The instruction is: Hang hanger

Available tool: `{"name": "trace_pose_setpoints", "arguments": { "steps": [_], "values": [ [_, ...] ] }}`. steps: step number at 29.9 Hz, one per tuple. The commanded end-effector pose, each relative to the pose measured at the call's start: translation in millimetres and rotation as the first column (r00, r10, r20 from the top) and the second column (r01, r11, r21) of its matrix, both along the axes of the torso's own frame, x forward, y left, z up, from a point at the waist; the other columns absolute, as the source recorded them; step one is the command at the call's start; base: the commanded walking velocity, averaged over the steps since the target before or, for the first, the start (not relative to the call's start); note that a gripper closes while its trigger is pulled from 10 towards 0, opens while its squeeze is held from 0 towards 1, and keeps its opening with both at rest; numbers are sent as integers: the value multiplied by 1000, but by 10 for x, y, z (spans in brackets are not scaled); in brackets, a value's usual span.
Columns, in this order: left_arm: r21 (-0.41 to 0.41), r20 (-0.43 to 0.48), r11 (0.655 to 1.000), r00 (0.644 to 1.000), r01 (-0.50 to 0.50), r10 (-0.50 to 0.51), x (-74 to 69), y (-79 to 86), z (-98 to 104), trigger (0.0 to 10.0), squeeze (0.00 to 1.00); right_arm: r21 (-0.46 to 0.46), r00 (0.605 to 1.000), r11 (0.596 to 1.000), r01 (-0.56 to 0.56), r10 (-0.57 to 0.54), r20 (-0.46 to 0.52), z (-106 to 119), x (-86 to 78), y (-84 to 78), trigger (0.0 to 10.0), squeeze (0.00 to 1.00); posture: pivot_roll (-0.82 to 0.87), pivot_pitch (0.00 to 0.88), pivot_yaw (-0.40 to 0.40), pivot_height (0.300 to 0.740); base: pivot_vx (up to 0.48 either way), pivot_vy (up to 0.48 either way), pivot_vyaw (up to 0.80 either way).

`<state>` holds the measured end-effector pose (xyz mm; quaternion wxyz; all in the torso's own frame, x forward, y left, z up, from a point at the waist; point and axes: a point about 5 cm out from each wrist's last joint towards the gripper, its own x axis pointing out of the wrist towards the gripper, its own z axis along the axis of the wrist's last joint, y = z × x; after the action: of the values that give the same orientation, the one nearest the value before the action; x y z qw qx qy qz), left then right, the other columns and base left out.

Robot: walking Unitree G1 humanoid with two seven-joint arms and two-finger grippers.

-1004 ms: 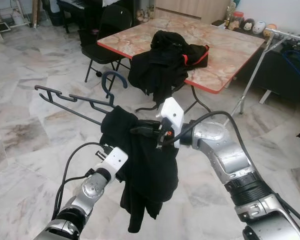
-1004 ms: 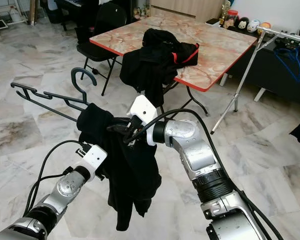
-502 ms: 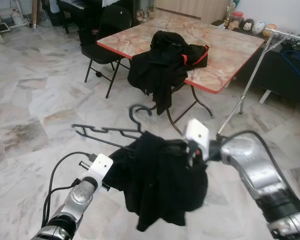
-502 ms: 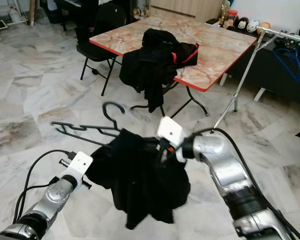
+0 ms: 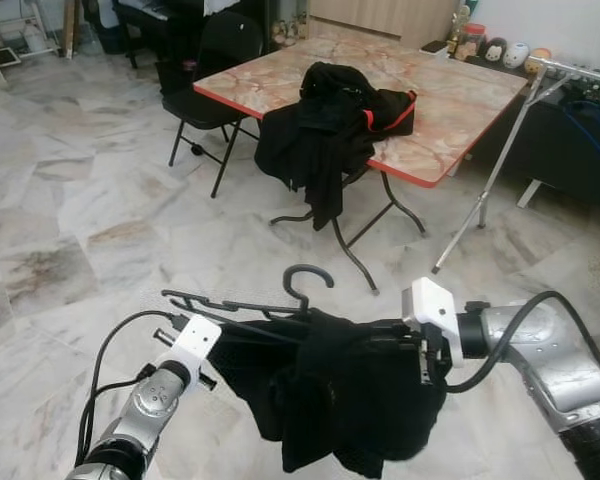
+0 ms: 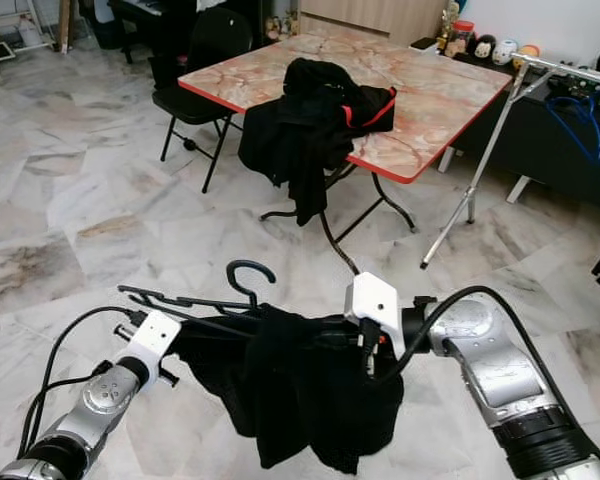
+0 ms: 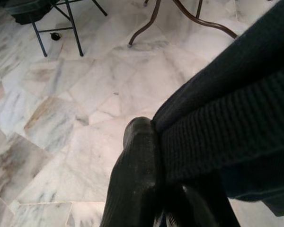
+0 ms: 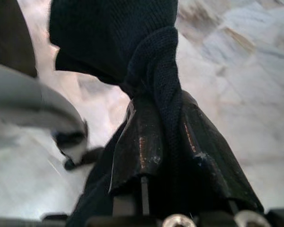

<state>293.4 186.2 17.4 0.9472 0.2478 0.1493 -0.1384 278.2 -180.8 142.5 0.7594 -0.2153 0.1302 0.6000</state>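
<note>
A black hanger (image 5: 242, 303) lies roughly level at waist height, its hook (image 5: 307, 277) pointing up. A black knit garment (image 5: 345, 405) is draped over it and sags below. My left gripper (image 5: 226, 346) reaches in from the left and is shut on the garment's edge; in the left wrist view a black finger (image 7: 138, 161) presses against the ribbed knit (image 7: 227, 127). On the other side my right gripper (image 5: 388, 336) is shut on a twisted fold of the garment (image 8: 164, 90), pinched between its fingers (image 8: 139, 151).
Ahead stands a red-edged marble-top table (image 5: 450, 105) with a pile of black clothes (image 5: 330, 125) hanging over its edge, and a black chair (image 5: 212, 70) to its left. A metal clothes rack (image 5: 500, 150) with a blue hanger (image 6: 578, 108) stands at the right. Marble floor lies between.
Both arms have come down and spread apart. The hanger has gone from high and tilted to low and level, and the garment now hangs stretched between the two grippers.
</note>
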Motion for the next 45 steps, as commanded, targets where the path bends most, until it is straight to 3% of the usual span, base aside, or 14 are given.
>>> {"name": "trace_pose_setpoints", "arguments": {
  "steps": [1,4,9,13,16,19,23,27,33,36,37,38,45],
  "values": [
    [30,-55,996,995,-80,82,-86,245,-73,10000,0,-45,996,997,61,-58,63,110,49,-189,10000,0,-142,0,6,740,0,0,0],
    [33,-59,997,995,-73,75,-90,245,-73,10000,0,-129,995,989,69,-58,85,74,54,-260,10000,0,-144,0,7,740,0,0,0],
    [32,-63,997,995,-71,73,-93,237,-77,10000,0,-107,996,993,59,-51,74,98,41,-255,10000,0,-141,0,8,740,0,0,0],
    [33,-64,997,995,-71,73,-94,242,-73,10000,0,-177,994,982,68,-53,91,65,51,-306,10000,0,-139,0,9,740,0,0,0],
    [34,-66,997,995,-73,75,-96,256,-71,10000,0,-173,994,982,72,-57,93,59,56,-315,10000,0,-139,0,10,740,0,0,0],
    [32,-69,996,994,-79,81,-100,271,-72,10000,0,-25,992,997,71,-68,105,202,68,-251,10000,0,-139,0,13,740,0,0,0],
    [30,-75,997,994,-72,74,-105,256,-80,10000,0,156,995,987,35,-50,88,359,42,-157,10000,0,-139,0,13,740,0,0,0],
    [28,-78,997,995,-65,67,-111,246,-85,10000,0,227,997,973,-35,18,77,408,-48,-101,10000,0,-138,0,16,740,0,0,0],
    [25,-86,998,995,-54,56,-95,265,-66,10000,0,177,995,979,-100,94,42,313,-144,-113,10000,0,-138,0,16,740,0,0,0],
    [28,-84,998,995,-55,57,-74,281,-44,10000,0,170,993,981,89,-101,63,267,81,-152,10000,0,-136,0,12,740,0,0,0],
    [28,-84,998,995,-55,57,-74,281,-44,10000,0,170,993,981,89,-101,63,267,81,-152,10000,0,-136,0,12,740,0,0,0],
    [26,-82,998,995,-57,59,-63,277,-38,10000,0,220,981,965,145,-168,91,300,152,-146,10000,0,-131,0,13,740,0,0,0],
    [16,-81,998,995,-59,60,-56,249,-39,10000,0,359,966,913,193,-242,95,402,182,-31,10000,0,-133,0,12,740,0,0,0]
  ]
}}
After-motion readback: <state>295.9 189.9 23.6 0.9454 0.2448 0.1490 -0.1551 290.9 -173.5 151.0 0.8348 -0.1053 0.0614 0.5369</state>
